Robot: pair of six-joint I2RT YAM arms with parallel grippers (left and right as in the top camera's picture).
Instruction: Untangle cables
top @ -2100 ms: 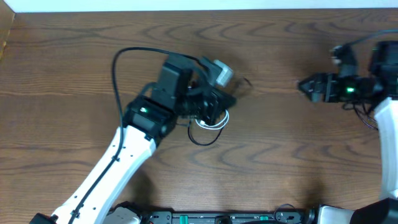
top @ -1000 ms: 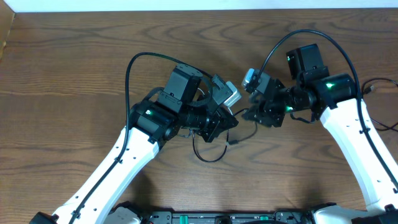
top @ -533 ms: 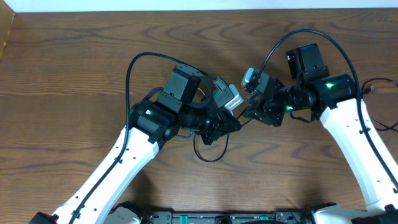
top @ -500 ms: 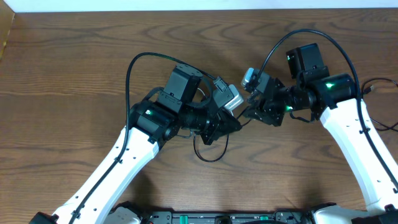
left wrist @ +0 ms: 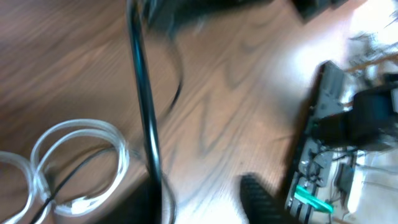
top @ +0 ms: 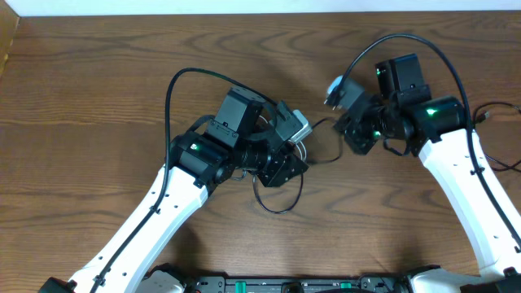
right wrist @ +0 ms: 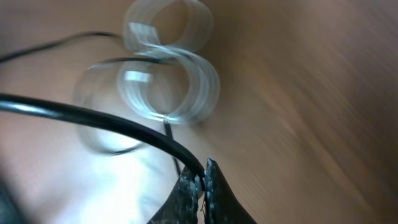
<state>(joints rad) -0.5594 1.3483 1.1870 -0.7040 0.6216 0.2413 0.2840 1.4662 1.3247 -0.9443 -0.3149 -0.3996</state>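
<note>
**Right arm draws the black cord away as the left lets go**

Since half a second ago the right gripper (right wrist: pixel 202 179) has backed off toward two o'clock, away from the left gripper (top: pixel 286 165). A gap has opened where the two stood almost nose to nose. The right fingertips are pinched tight on the black cable (top: pixel 322 156), which its wrist view shows running out of the closed tips. The left gripper's jaws have parted. In its own view the black cable runs past one side, with nothing squeezed between them as far as the blur lets me tell. That looks deliberate: one arm releases so the other can drag the strand free rather than stretch it.

The white cable (left wrist: pixel 74 154) lies coiled in pale loops on the table (top: pixel 98 81), just under the left gripper, at about nine o'clock from the right one. The black cable spans the gap between the arms, and a slack loop of it lies at six o'clock from the left gripper. A thin black strand crosses the white coil, so I judge the two are not yet apart.
</note>
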